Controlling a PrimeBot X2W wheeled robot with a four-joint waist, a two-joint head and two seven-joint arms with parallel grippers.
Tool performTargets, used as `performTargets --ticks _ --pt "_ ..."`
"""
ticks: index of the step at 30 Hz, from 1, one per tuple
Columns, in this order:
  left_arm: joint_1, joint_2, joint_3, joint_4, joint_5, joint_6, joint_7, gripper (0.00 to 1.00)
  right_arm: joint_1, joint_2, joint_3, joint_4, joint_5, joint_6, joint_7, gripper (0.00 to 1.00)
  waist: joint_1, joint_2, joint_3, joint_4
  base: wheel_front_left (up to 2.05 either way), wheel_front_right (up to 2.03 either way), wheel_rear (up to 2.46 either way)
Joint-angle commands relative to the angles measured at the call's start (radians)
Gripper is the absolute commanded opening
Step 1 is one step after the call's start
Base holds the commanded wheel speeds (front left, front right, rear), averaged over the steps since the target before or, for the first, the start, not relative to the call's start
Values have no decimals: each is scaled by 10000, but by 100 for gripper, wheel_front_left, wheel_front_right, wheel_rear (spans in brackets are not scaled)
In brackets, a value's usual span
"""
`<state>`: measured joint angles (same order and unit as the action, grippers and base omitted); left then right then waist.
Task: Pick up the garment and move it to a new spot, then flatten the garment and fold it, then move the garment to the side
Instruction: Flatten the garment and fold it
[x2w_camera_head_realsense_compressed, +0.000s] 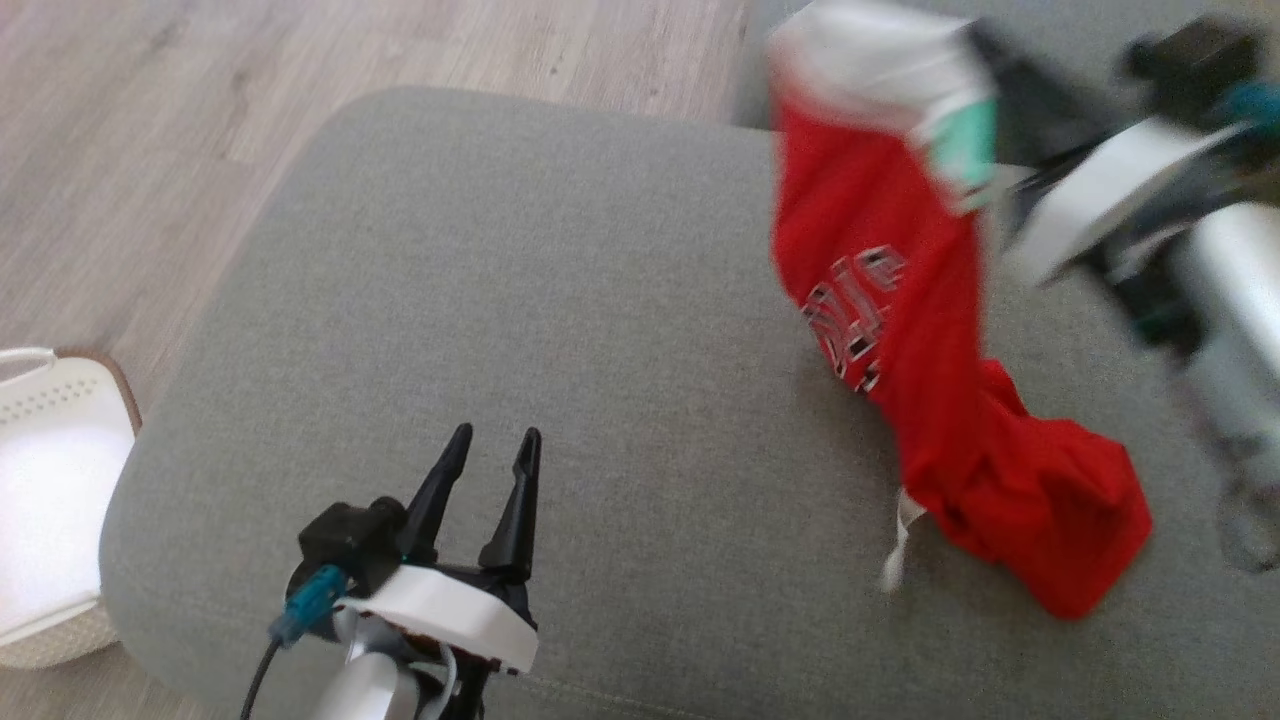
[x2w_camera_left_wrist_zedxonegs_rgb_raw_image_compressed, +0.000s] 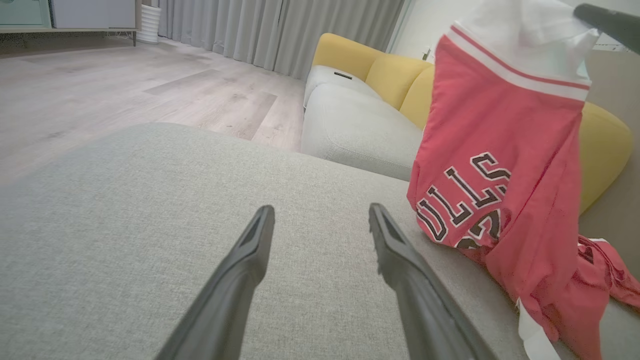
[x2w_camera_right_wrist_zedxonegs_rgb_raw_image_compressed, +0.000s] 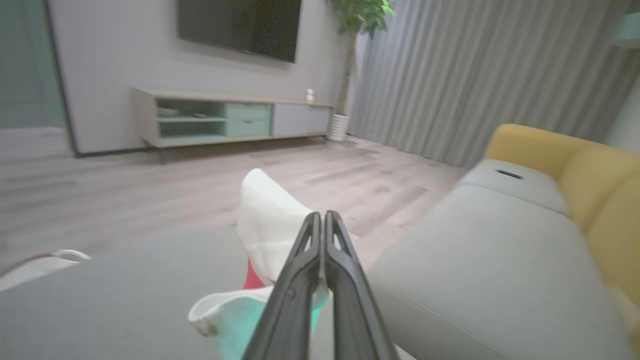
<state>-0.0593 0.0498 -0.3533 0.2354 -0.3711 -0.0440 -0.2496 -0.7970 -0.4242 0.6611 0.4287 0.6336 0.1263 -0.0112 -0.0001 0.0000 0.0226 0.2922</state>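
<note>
The red fabric garment (x2w_camera_head_realsense_compressed: 890, 330), white-banded and lettered, hangs from the raised right gripper (x2w_camera_right_wrist_zedxonegs_rgb_raw_image_compressed: 318, 220), which is clamped on its white edge. Its lower end lies bunched on the grey upholstered cushion (x2w_camera_head_realsense_compressed: 560, 300). The left gripper (x2w_camera_head_realsense_compressed: 495, 445), fingers parted and empty, hovers low, well apart.

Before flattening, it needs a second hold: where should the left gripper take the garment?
Probably the garment's white band, beside the right gripper's pinch, coming from the robot's left: it hangs spread there, while the lower end lies bunched on the cushion.
</note>
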Motion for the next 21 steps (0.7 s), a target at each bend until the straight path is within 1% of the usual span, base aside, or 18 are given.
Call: performTargets --ticks 1,4,6,8,9,10,12,15,19,20,21 --pt "-437 5 206 -406 -1 30 -122 100 -528 -549 -283 117 -371 44 206 0 1 0 214 102 0 0 0" --pt "-554 5 98 -406 -77 15 -122 100 -1045 -1434 -771 1086 -859 44 431 0 1 0 487 236 0 0 0" --pt "-624 5 72 -391 -120 18 -122 100 -1356 -1813 -1086 1881 -1237 44 438 0 1 0 668 312 0 0 0" --pt "-707 5 48 -376 -154 19 -122 100 -1639 -2021 -1434 2786 -1751 44 407 0 1 0 837 367 0 0 0" --pt "-751 5 36 -375 -170 16 -122 100 -1787 -2051 -1648 3210 -2064 44 262 59 1 0 910 389 0 0 0" --pt "-790 5 30 -375 -185 14 -122 100 -1914 -2018 -1910 3644 -2382 44 124 100 1 0 961 401 0 0 0" --pt "-852 5 34 -364 -203 14 -122 100 -2141 -1820 -2389 4350 -2973 44 -215 100 1 0 1034 398 0 0 0" --pt "-880 5 112 -333 -205 51 -122 100 -2299 -1144 -2869 4945 -3530 44 -784 100 1 0 1036 247 0 0 0" --pt "-854 5 216 -267 -153 53 -122 100 -2184 -165 -2939 5144 -3823 44 -1338 100 1 0 837 -127 0 0 0" --pt "-815 5 310 -283 -118 61 -122 100 -2049 339 -2915 4998 -3798 44 -1630 100 1 0 688 -384 0 0 0" --pt "-799 5 368 -307 -99 59 -122 100 -1963 570 -2891 4873 -3751 44 -1754 100 1 0 616 -517 0 0 0"
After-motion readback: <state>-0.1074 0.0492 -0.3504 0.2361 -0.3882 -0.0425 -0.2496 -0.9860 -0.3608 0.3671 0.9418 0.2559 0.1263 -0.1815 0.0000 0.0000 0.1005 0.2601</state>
